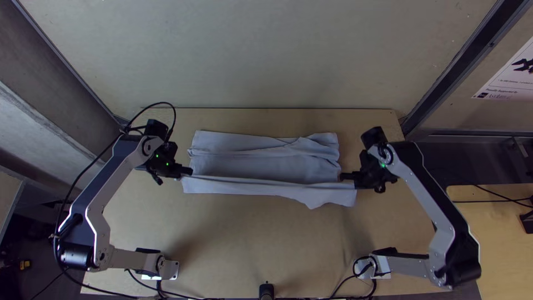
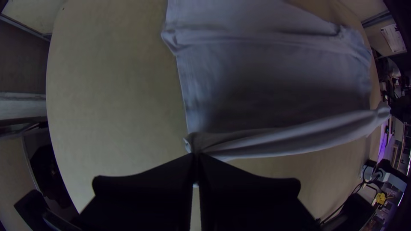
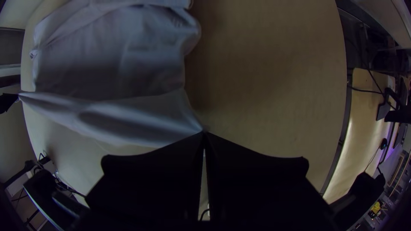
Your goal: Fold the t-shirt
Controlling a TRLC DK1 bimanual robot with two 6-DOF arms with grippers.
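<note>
From my seat, the smooth, matte wood of the table [image 1: 250,239] sits under soft cloth, with flat black fingers at either end. The t-shirt [image 1: 250,166] lies in the middle of the top view as a wide, pale grey, roughly oblong shape. Its upper part is rumpled, with soft ridges running across it and a bunched, wavy patch at the upper right; the middle is a smoother panel. Along its lower side runs a long band of cloth, drawn out between my two grippers, its bottom edge dipping to a blunt point right of centre. My left gripper [image 1: 187,171], at centre left, has its jaws closed on the cloth at the band's left end; the left wrist view shows small creases gathering at the tips. My right gripper [image 1: 345,176], right of centre, pinches the band's other end, and the right wrist view shows the fabric tapering into its closed fingertips.
</note>
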